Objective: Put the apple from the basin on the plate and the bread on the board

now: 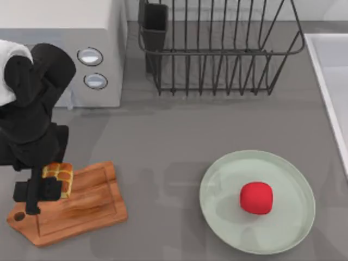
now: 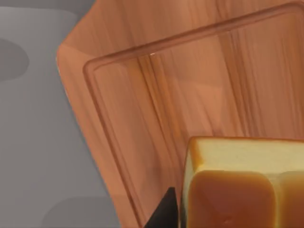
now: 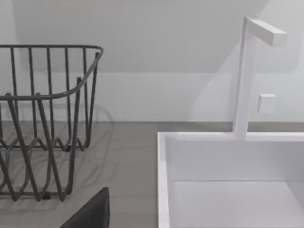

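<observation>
One task item already sits on its target in the top view. The apple (image 1: 256, 198), small, smooth, bright red, rests on the mint-green plate (image 1: 228, 217), a bit right of the plate's centre, w/ bare plate all round it. The plate lies on the grey table (image 1: 174, 136) toward the right, well apart from the board (image 1: 87, 209) at lower left; open tabletop between them. The board is tilted, its handle end w/ the hole at lower left near the picture's bottom edge. The bread (image 1: 60, 175) is at the board's upper-left part, golden bumps on top, paler side facing right. The left gripper (image 1: 46, 187) sits right at the bread, its black fingers partly covering the loaf; whether the jaws clamp it or stand off I can't tell from above. The left arm's bulk hides the table's left edge. Behind: a microwave (image 1: 81, 32) at upper left, a dark wire rack (image 1: 217, 54) at top centre, the basin (image 1: 331, 81) cut off at the right edge.

Left wrist view: the board's groove runs close along its border, the corner near grey table. The bread's glossy brown top and pale side fill one corner, cut off; a black fingertip (image 2: 164, 213) shows just beside it, contact unclear.

Right wrist view: the basin's white rim (image 3: 164, 180), a white faucet (image 3: 247, 71) behind it, the rack beside, grey counter between. A dark bit of the gripper is cut off at the frame edge; jaw state can't be told.
</observation>
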